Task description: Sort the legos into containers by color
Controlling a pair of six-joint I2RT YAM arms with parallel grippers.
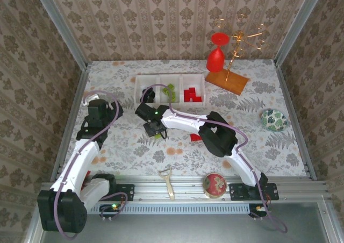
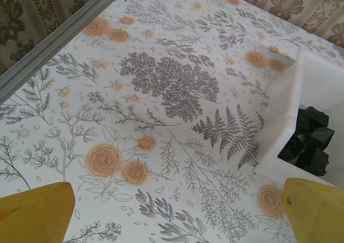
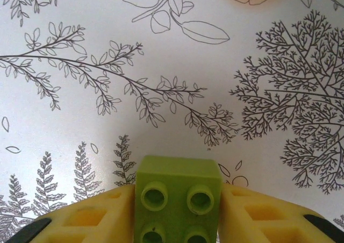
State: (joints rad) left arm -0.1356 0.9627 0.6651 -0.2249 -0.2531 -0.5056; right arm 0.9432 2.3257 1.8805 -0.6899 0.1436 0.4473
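A lime green lego (image 3: pixel 177 197) sits studs-up between the yellow fingers (image 3: pixel 86 219) of my right gripper (image 3: pixel 177 202), and both pads press its sides. From above, that gripper (image 1: pixel 156 130) hovers low over the tablecloth just in front of the containers (image 1: pixel 141 80). The left bin holds black legos (image 1: pixel 150 95), the middle one green legos (image 1: pixel 171 91), the right one red legos (image 1: pixel 192 95). A red lego (image 1: pixel 195 137) lies half hidden by the right arm. My left gripper (image 2: pixel 177 213) stands open over bare cloth, left of the bin with the black legos (image 2: pixel 310 141).
A red goblet (image 1: pixel 217 52) and a gold wire stand (image 1: pixel 242 38) sit on a wooden board (image 1: pixel 236 84) at the back right. A green patterned dish (image 1: pixel 273 119) lies far right. Near the front rail are a strawberry tin (image 1: pixel 214 184) and a vegetable peeler (image 1: pixel 167 181).
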